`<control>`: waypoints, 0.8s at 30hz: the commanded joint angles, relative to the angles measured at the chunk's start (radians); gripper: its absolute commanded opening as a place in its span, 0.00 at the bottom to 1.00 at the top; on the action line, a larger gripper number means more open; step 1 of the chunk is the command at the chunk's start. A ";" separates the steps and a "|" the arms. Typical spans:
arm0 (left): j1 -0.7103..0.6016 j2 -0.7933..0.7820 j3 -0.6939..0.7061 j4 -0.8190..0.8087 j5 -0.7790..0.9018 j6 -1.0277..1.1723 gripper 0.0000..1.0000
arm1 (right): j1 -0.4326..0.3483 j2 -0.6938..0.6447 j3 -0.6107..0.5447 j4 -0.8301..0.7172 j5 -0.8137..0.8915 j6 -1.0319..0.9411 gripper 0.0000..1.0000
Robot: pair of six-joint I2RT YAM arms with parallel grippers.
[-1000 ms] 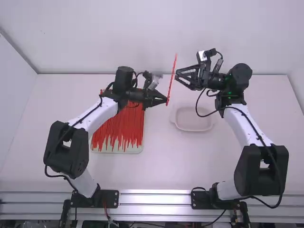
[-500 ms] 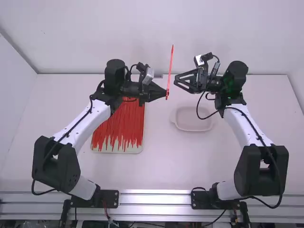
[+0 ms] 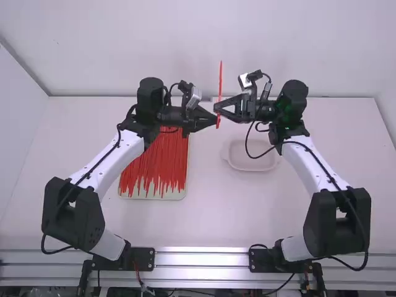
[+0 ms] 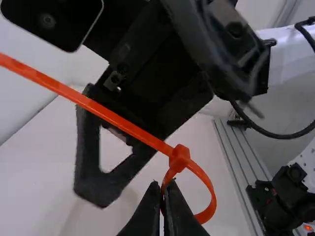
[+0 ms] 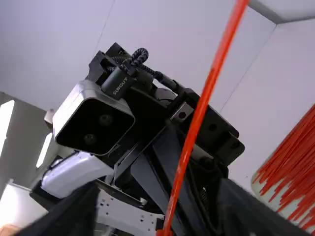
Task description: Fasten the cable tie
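The red cable tie (image 3: 219, 93) stands nearly upright in the upper middle of the high view, above the table (image 3: 204, 210). Its lower end is pinched in the left gripper (image 3: 210, 122), which comes in from the left.

In the left wrist view, that gripper's fingers (image 4: 149, 211) are clenched tip to tip on the tie's small loop, just below its square head (image 4: 180, 156). The loop curves out toward the lower right of the frame. The long free strap runs from the head up to the left edge.

The right gripper (image 3: 218, 107) comes in from the right in the high view and sits at the strap just above the left gripper's tips. In the right wrist view its fingers (image 5: 69, 211) are spread wide at the lower corners, released. The strap passes up between them, clear of both.

To the lower left of the grippers in the high view, a tray (image 3: 176, 197) holds a fan of spare red ties (image 3: 154, 164). A white dish (image 3: 250, 162) lies on the table below the right gripper.
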 commanded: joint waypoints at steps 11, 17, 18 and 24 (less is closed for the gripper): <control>-0.015 -0.014 -0.002 -0.040 -0.002 0.027 0.31 | 0.009 -0.024 0.027 0.005 -0.008 -0.015 0.00; -0.013 -0.014 -0.002 -0.040 -0.092 -0.034 0.92 | -0.015 -0.024 0.027 0.002 -0.044 -0.022 0.00; -0.004 -0.014 -0.002 -0.038 -0.117 -0.064 0.99 | -0.023 -0.024 0.027 0.002 -0.053 -0.023 0.00; 0.036 -0.014 -0.002 -0.047 -0.130 -0.166 0.99 | -0.078 -0.024 0.027 -0.005 -0.104 -0.085 0.00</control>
